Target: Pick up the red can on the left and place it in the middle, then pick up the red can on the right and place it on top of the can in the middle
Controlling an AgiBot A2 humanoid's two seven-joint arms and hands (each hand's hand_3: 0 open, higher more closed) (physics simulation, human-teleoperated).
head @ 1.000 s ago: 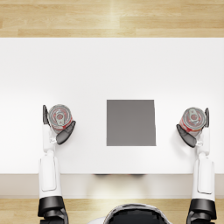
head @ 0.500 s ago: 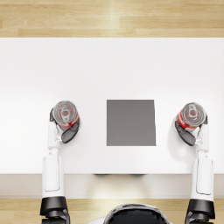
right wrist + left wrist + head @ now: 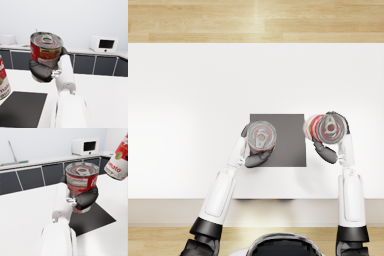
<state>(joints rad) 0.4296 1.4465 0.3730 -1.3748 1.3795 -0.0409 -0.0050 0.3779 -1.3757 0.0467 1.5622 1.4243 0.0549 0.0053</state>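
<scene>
Cans upright — left can (image 3: 261, 135), right can (image 3: 328, 127) tilted

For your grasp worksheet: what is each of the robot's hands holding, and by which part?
The left hand grips one red can around its lower side wall. The right hand grips the other red can likewise around its side wall.

Two red cans (image 3: 261, 136) (image 3: 326, 128), one dark mat (image 3: 290, 145), one white table (image 3: 188, 110), one microwave (image 3: 85, 146).
</scene>
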